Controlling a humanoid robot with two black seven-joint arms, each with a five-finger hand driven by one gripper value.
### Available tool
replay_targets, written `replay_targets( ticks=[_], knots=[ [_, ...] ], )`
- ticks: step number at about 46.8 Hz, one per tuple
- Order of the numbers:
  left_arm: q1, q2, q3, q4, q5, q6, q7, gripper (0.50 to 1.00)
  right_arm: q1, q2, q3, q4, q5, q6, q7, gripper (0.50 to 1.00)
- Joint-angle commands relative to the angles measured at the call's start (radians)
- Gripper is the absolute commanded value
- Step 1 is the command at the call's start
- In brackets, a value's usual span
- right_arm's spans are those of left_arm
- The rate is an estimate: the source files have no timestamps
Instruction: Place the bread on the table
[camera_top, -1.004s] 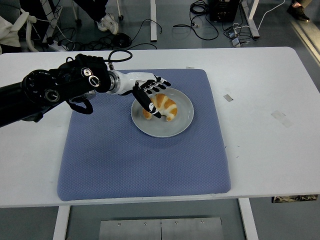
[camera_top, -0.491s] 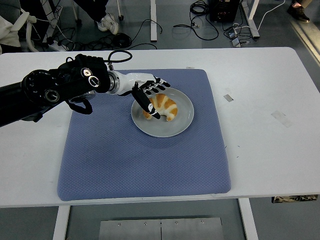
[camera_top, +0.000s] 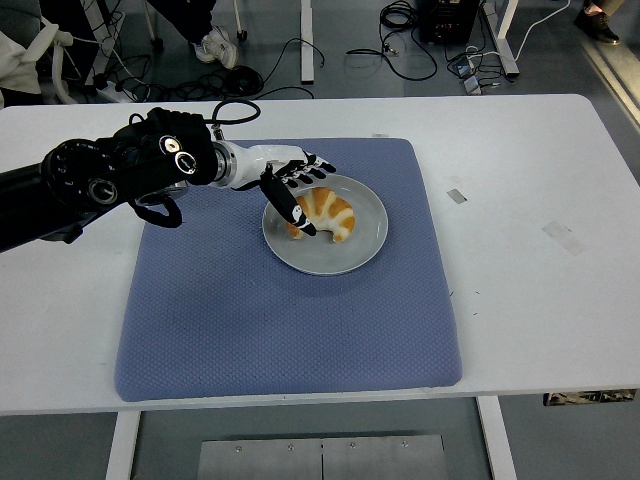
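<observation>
A golden croissant (camera_top: 326, 213) lies on a grey round plate (camera_top: 350, 250) in the upper middle of the blue mat (camera_top: 260, 320). My left hand (camera_top: 298, 188) reaches in from the left and hovers at the croissant's left end. Its fingers are spread: the thumb (camera_top: 292, 212) points down along the bread's near-left side and the other fingers (camera_top: 316, 170) fan out over its far edge. The hand holds nothing. My right arm is out of view.
The blue mat covers the middle of the white table (camera_top: 540, 200). Small bits of tape (camera_top: 456, 195) lie on the table to the mat's right. Cables and a person's shoes (camera_top: 217, 45) are on the floor beyond the far edge.
My left hand has hardly moved and is still at the croissant. The bread and plate have not moved.
</observation>
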Motion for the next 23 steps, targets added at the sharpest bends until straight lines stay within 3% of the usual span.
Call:
replay_targets(
  ticks=[1,23],
  knots=[
    [0.001,-0.002,0.003,0.005,0.004,0.011,0.001,0.992,0.0,0.0,0.0,0.0,0.0,0.0,0.0,1.0],
    [0.004,-0.007,0.02,0.005,-0.002,0.022,-0.001,0.99,0.0,0.0,0.0,0.0,0.0,0.0,0.0,1.0]
  ],
)
